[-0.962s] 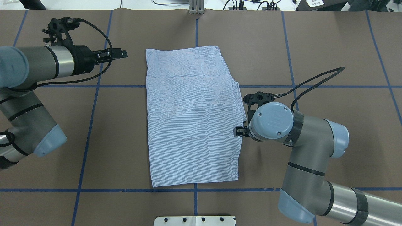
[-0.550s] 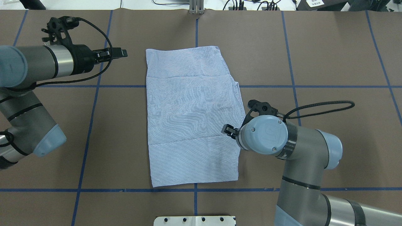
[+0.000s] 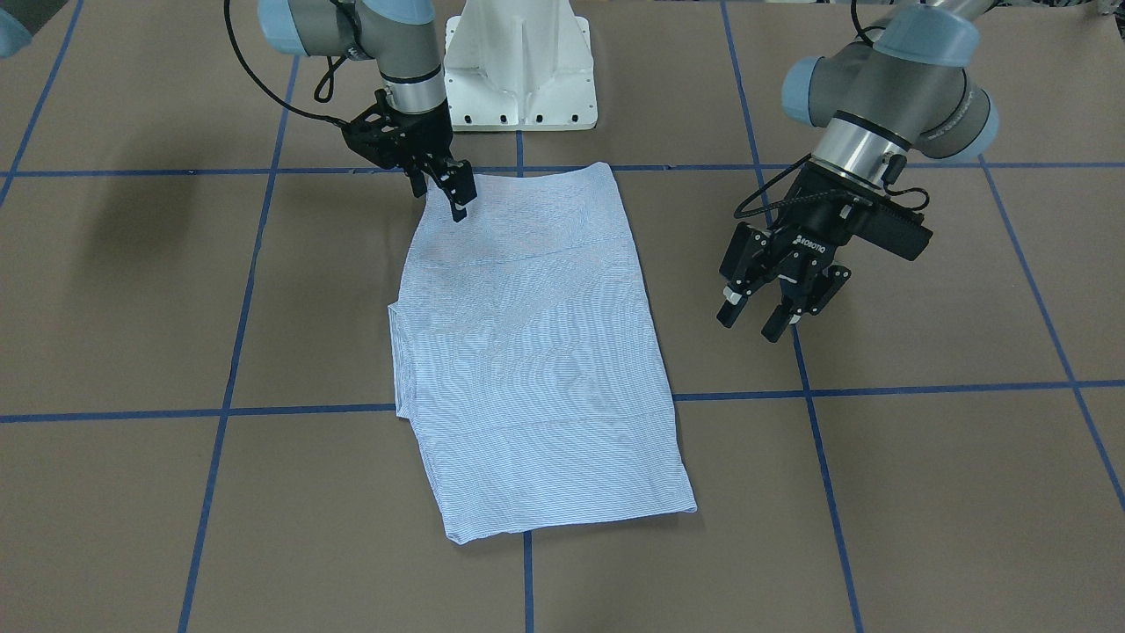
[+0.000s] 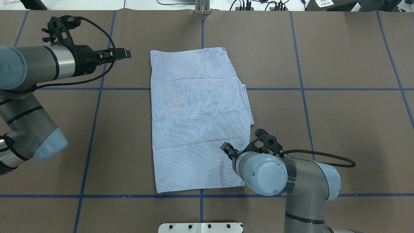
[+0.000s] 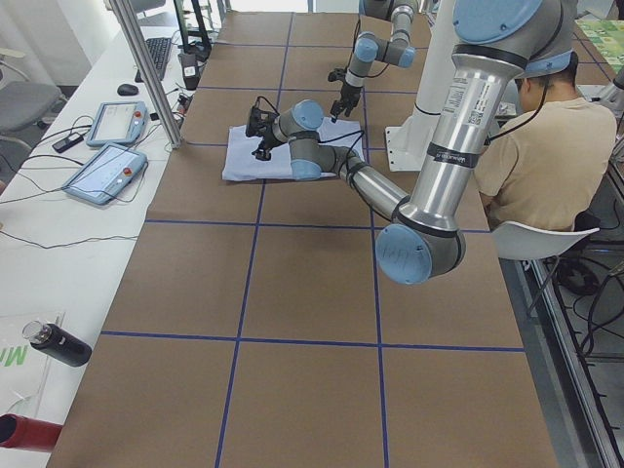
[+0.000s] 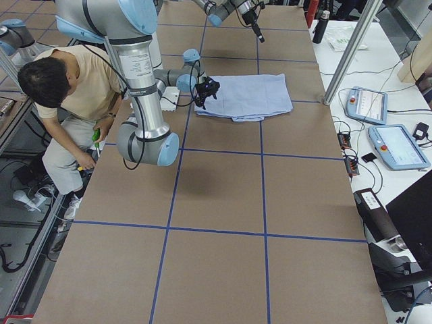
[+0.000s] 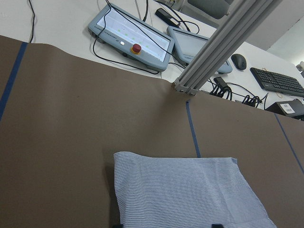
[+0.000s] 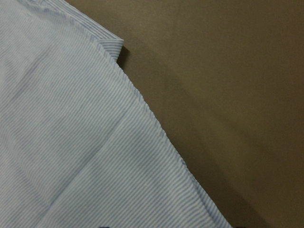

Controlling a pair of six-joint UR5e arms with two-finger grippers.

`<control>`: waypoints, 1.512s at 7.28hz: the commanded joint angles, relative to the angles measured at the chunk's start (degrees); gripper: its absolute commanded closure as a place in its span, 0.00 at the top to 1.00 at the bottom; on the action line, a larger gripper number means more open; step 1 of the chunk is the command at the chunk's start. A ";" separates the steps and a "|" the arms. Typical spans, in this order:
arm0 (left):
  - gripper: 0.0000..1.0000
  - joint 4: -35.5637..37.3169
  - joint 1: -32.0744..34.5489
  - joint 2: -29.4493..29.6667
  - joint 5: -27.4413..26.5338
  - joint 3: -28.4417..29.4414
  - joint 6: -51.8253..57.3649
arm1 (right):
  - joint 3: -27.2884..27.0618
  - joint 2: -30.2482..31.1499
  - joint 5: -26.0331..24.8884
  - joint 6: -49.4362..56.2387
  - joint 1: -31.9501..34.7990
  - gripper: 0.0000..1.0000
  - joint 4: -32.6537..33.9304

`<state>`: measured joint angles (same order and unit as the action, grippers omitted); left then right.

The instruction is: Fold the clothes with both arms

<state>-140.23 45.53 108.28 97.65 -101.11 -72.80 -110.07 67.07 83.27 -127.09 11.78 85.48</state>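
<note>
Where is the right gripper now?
In the overhead view, the right gripper is in the lower right part, over the right edge of the shirt and close to the shirt's near right corner.

Folded blue-striped shirt (image 6: 251,96) flat on a brown table (image 6: 216,202) crossed by blue tape lines, near right arm (image 6: 143,88), its hand (image 6: 205,93) at the shirt's robot-side edge, person (image 6: 67,88) seated beside that arm, two teach pendants (image 6: 366,104) beyond.

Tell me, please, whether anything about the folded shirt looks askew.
Yes: the striped shirt lies folded flat, but along its edge on the robot's right a layer juts out past the rest of the fold, leaving a stepped, uneven side.
</note>
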 commanded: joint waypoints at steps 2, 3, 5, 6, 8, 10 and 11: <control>0.69 0.04 0.00 0.00 0.00 -0.14 -0.07 | 1.87 0.25 -0.66 -2.72 -1.58 0.85 -0.14; 0.69 0.04 0.00 0.00 0.00 -0.14 -0.07 | 2.40 -0.01 -0.66 -2.81 -1.67 0.77 -0.23; 0.69 0.13 0.00 0.00 0.00 -0.49 -0.15 | 2.75 -0.10 -0.74 -4.21 -1.67 0.41 -0.49; 0.69 0.13 0.09 -0.09 0.00 -0.67 -0.15 | 2.84 -0.27 -0.74 -5.44 -1.67 0.25 -0.49; 0.69 0.13 0.00 -0.88 0.00 -1.46 -0.15 | 2.84 -0.19 -0.92 -6.68 -1.58 0.00 -0.58; 0.70 0.04 0.00 -1.40 0.00 -1.64 -1.20 | 2.32 -0.71 -0.83 -6.86 -0.98 0.00 -0.58; 0.70 0.04 0.00 -1.58 0.00 -1.90 -1.30 | 2.31 -1.15 -0.83 -6.86 -0.80 0.00 -0.58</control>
<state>-140.16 45.53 107.00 97.65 -102.75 -73.69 -107.56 66.36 82.42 -133.88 10.65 84.90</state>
